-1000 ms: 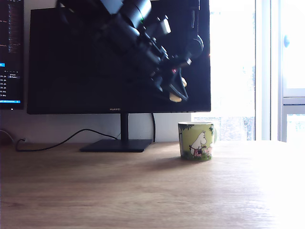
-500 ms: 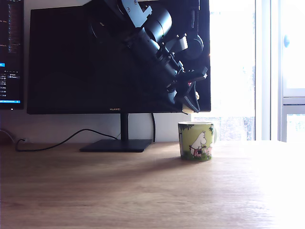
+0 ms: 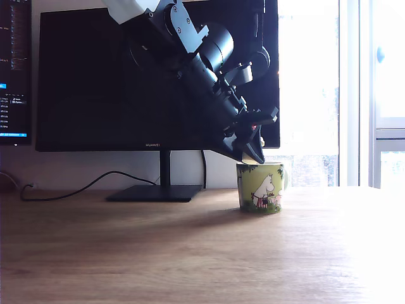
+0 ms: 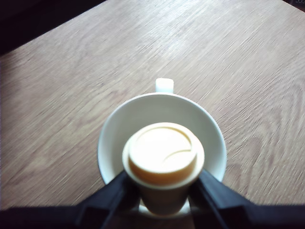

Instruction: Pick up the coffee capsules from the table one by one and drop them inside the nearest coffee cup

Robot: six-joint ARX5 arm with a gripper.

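Observation:
My gripper (image 3: 252, 156) hangs just above the rim of the coffee cup (image 3: 261, 188), a green printed mug with a white cartoon figure, standing on the wooden table (image 3: 190, 253). The gripper (image 4: 163, 193) is shut on a cream-white coffee capsule (image 4: 163, 155), held by its tapered body between the two dark fingers (image 4: 116, 193). In the wrist view the capsule sits directly over the cup's pale inside (image 4: 143, 112), with the handle (image 4: 164, 85) on the far side. In the exterior view only a sliver of the capsule (image 3: 250, 162) shows under the fingertips. A dark capsule is not in view.
A black monitor (image 3: 95, 82) on a stand (image 3: 155, 192) rises behind the cup, with a cable (image 3: 76, 188) trailing to the exterior view's left. A second screen (image 3: 14, 69) sits at the far left. A bright window (image 3: 329, 88) is at the right.
The arm has swung to the exterior view's right and downward with the cream-white capsule, from in front of the monitor to just over the cup's rim.

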